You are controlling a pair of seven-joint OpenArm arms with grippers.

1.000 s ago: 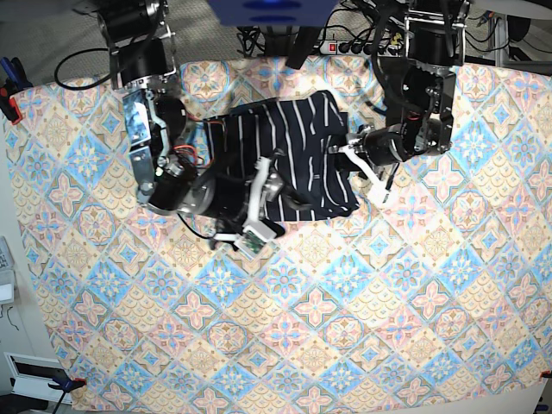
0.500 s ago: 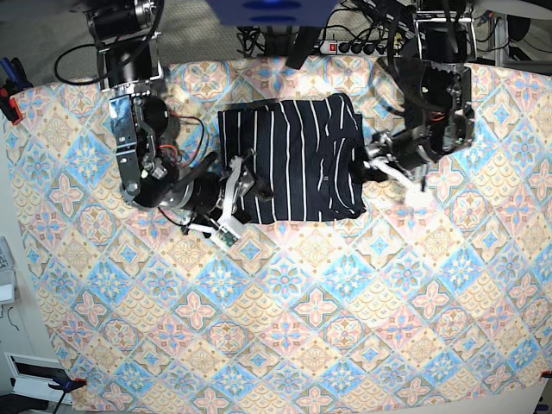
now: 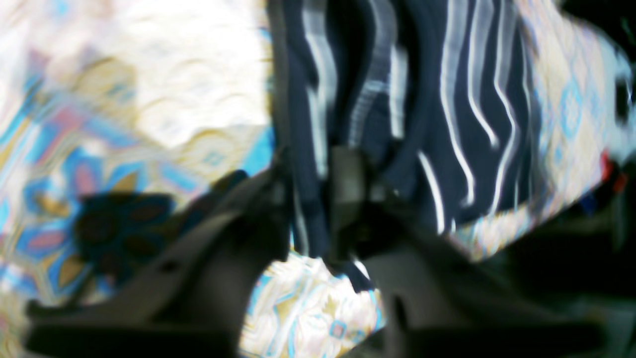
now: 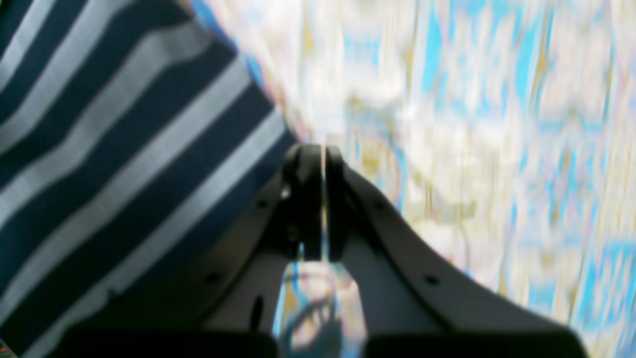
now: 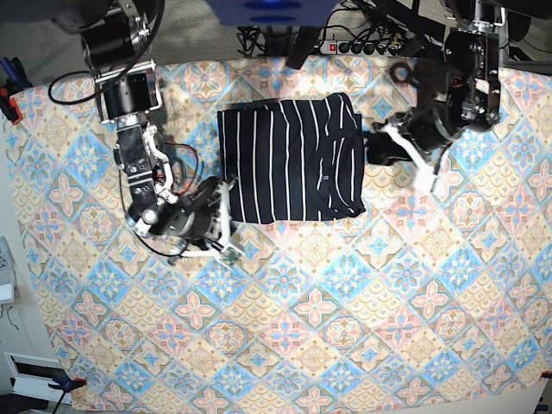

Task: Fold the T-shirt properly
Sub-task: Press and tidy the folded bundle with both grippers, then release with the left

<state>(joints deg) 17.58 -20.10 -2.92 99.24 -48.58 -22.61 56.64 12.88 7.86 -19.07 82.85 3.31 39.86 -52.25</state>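
Note:
The T-shirt (image 5: 289,159), dark navy with thin white stripes, lies folded into a rectangle at the top middle of the tablecloth (image 5: 345,302). My left gripper (image 5: 370,151) sits at the shirt's right edge. In the blurred left wrist view, my left gripper (image 3: 313,199) is closing on a fold of the T-shirt (image 3: 472,99), which shows between its fingers. My right gripper (image 5: 222,221) is by the shirt's lower left corner. Seen from the right wrist, my right gripper (image 4: 323,159) is shut with nothing in it, over the cloth just off the T-shirt (image 4: 99,149).
A floral-tile tablecloth covers the whole table. A power strip (image 5: 362,45) and cables lie beyond its far edge. A red clamp (image 5: 9,103) sits at the left edge. Both arm bases stand at the far corners.
Both arms have drawn outward from over the shirt to its side edges, and the shirt now lies flatter. The right gripper has shut. The left gripper let go and is closing again on the edge.

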